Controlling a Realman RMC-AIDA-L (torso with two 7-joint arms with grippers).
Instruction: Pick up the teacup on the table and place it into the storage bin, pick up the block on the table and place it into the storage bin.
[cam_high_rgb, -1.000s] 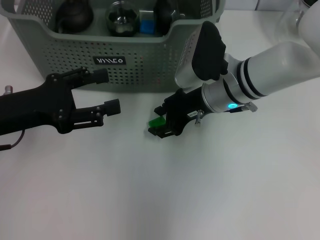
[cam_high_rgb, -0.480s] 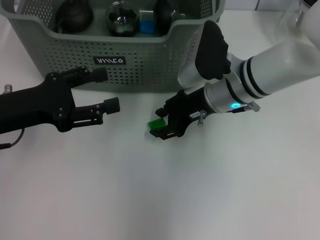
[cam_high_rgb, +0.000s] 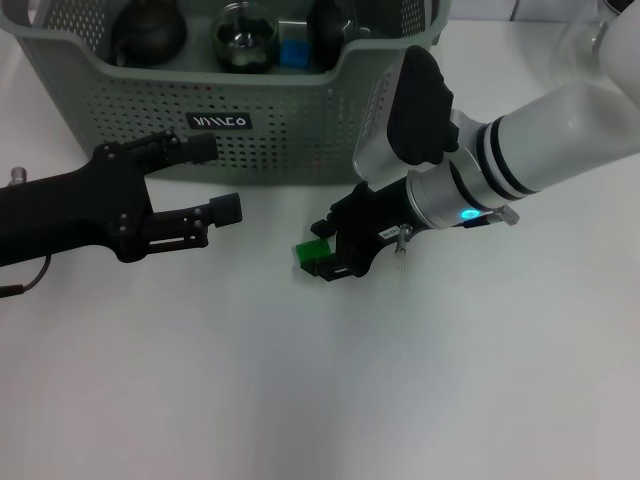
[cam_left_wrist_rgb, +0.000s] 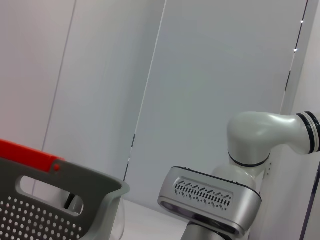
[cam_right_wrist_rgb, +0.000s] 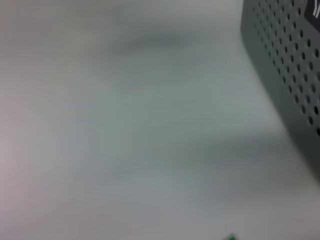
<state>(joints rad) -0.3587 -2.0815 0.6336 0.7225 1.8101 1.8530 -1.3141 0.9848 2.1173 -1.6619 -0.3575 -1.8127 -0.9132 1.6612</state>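
On the left of the head view the black left gripper (cam_high_rgb: 205, 180) hovers over the white table (cam_high_rgb: 200, 380), just in front of the storage bin (cam_high_rgb: 300, 130); its two fingers are spread wide apart with nothing between them, the farther fingertip (cam_high_rgb: 200, 150) close to the bin's perforated front wall, though whether it touches cannot be told, the nearer one out over bare tabletop. The grey-green storage bin stands at the back, its dipped front rim and small black label (cam_high_rgb: 220, 121) facing the robot, and inside it sit a dark teapot-like vessel (cam_high_rgb: 148, 35), a round glass piece (cam_high_rgb: 243, 38), a blue block (cam_high_rgb: 294, 52) and another dark vessel (cam_high_rgb: 330, 30). Right of centre, just in front of the bin's right corner, the right gripper (cam_high_rgb: 325, 255) is down at the table, its black fingers set on either side of a small green block (cam_high_rgb: 313, 250); whether the block is off the surface cannot be told. The white right arm (cam_high_rgb: 540, 140) reaches in from the right, a blue light (cam_high_rgb: 467, 212) glowing on its wrist. The left wrist view shows a pale panelled wall (cam_left_wrist_rgb: 100, 75), a bin handle with a red strip (cam_left_wrist_rgb: 25, 150) on its rim and the right arm's elbow (cam_left_wrist_rgb: 260, 140). The right wrist view shows the tabletop, the bin's perforated wall (cam_right_wrist_rgb: 285, 60) and a speck of green (cam_right_wrist_rgb: 230, 237) at the edge.
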